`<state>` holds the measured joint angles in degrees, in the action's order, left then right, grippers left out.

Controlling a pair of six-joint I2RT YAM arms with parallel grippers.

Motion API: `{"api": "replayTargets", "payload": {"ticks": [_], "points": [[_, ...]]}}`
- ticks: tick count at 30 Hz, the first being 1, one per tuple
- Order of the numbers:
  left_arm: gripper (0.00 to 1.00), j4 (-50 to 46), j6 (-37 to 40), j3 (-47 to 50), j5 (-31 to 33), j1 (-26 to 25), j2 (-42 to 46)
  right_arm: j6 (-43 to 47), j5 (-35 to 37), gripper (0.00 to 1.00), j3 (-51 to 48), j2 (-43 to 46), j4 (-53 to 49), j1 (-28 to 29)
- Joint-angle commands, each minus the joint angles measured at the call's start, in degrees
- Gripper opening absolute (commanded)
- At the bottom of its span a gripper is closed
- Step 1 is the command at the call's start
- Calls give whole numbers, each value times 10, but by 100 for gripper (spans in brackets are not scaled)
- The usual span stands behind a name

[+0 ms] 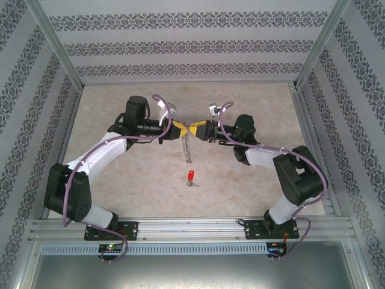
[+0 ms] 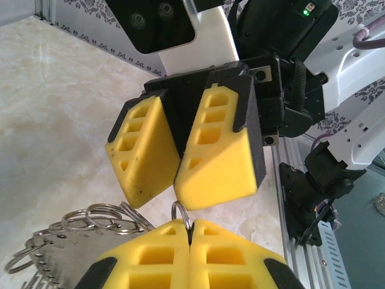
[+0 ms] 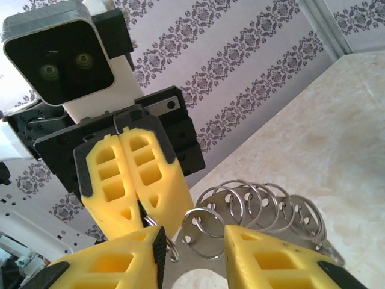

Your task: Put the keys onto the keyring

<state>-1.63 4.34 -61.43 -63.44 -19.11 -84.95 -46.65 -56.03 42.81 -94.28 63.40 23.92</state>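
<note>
The jaws of the left gripper (image 2: 189, 230) pinch the keyring (image 3: 264, 201). The right gripper (image 3: 195, 239) has jaws spread around one loop of it, maybe touching.

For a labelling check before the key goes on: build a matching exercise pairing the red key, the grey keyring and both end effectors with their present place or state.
Column one:
1. small red-headed key with a short silver metal end
2. flexible grey keyring fringed with silvery metal rings
3. left end effector
4. right end effector

Column two:
A. jaws apart around a ring
B. lying alone on the pale marbled table
C. shut on a ring
D. held up between the end effectors

Pairs: 1-B, 2-D, 3-C, 4-A
</note>
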Motion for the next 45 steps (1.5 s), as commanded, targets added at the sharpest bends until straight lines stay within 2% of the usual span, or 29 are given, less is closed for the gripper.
{"api": "replayTargets", "payload": {"ticks": [1,7,12,15,24,38,41,45], "points": [[0,-14,18,-23,-28,-5,-9,11,-14,33,17,1,16,12],[0,-14,15,-26,-28,-5,-16,18,-16,30,18,10,4,15],[0,-10,11,-28,-26,-5,-19,22,-20,13,21,8,-2,15],[0,-9,10,-28,-21,-5,-18,24,-24,7,21,4,-4,16],[0,-9,10,-33,-11,-5,-13,33,-27,18,8,10,-13,16],[0,-3,7,-30,-1,-5,-9,37,-18,19,-12,19,-8,14],[0,-4,6,-27,1,-5,-7,37,-17,24,-18,23,-7,13],[0,-4,7,-26,1,-5,-5,39,-15,23,-24,29,-8,14]]}}
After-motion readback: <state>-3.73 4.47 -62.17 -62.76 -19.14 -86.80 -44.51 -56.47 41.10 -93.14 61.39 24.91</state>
